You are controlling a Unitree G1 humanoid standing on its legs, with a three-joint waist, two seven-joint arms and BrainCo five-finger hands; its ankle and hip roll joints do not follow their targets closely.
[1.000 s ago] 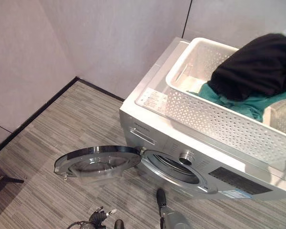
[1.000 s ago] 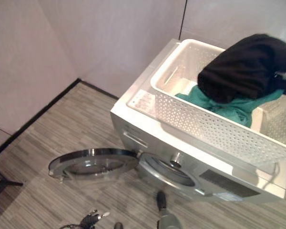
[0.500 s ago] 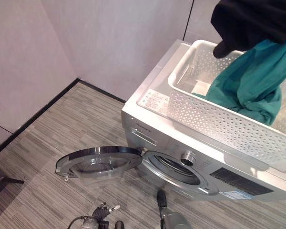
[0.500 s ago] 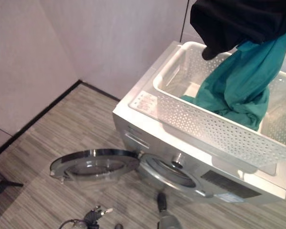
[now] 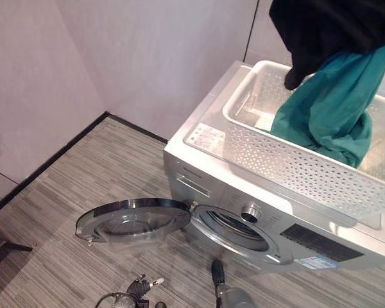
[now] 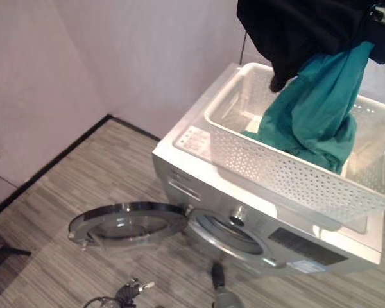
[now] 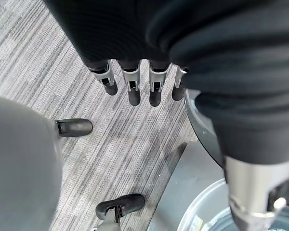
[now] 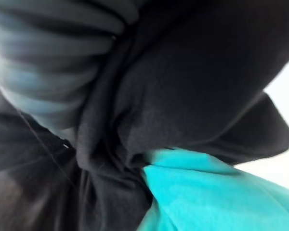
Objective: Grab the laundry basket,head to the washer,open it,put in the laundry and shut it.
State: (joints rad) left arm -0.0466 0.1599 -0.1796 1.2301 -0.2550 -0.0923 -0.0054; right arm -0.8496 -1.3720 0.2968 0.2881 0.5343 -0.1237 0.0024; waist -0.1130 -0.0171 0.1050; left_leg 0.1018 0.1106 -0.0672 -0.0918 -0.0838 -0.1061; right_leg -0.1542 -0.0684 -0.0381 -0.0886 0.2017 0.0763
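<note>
Washing machine (image 5: 256,218) on the floor (image 5: 83,173), back against the wall (image 5: 154,58), near the room's corner to the left. Laundry basket (image 5: 295,170) on top of the machine, toward its right side. Door (image 5: 133,218) swung open to the left of the drum opening (image 5: 234,226), low over the floor. Two garments (image 6: 314,109) hanging bunched above the basket, lower ends reaching down into it. Left hand (image 7: 135,84) low over the floor before the machine, fingers extended.

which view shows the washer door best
The left eye view: the washer door lies swung fully open, its whole round rim and glass visible. The right eye view shows it too. The left wrist view catches just a curved edge.
</note>
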